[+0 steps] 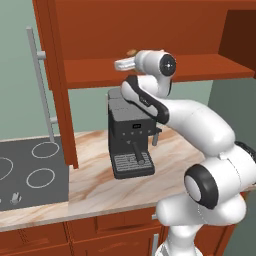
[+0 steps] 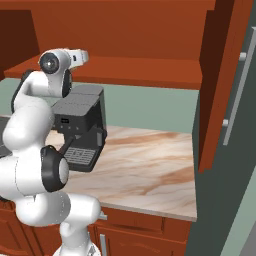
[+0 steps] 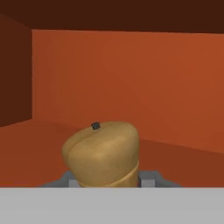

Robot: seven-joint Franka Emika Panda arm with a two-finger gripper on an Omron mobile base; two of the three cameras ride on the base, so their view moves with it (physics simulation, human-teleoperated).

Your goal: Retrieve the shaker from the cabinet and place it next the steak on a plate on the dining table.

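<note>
Reaching way up into the cabinet [image 1: 150,30], arm stretched over the coffee machine [image 1: 131,137] with the white wrist level with the inner shelf [image 1: 200,67]. Gripper [image 1: 131,53] poking in just above that shelf in the left base view, mostly hidden behind the wrist there. Same reach seen from the other side in the right base view, hand end [image 2: 80,56] just crossing the shelf's front edge.

Up close in the hand view: shaker [image 3: 103,154] sitting right at the bottom middle, tan-brown rounded knob top with a tiny dark dot on it, reddish-brown cabinet back wall behind. Grey finger pads [image 3: 148,178] peeking out on either side of the knob, hugging it close, so looks pinched on the shaker, though actual contact hard to confirm at this angle. A speck of tan showing just past the wrist in the left base view too [image 1: 131,51], above the shelf.

Down below: marbled beige-and-brown surface [image 1: 95,175] carrying the coffee machine, black cooktop [image 1: 30,175] with white ring burners off to the left, reddish-brown drawer fronts [image 1: 115,225] underneath. Cabinet door [image 2: 220,85] swung open on the right in the right base view, silver handle [image 2: 237,85] on it.
</note>
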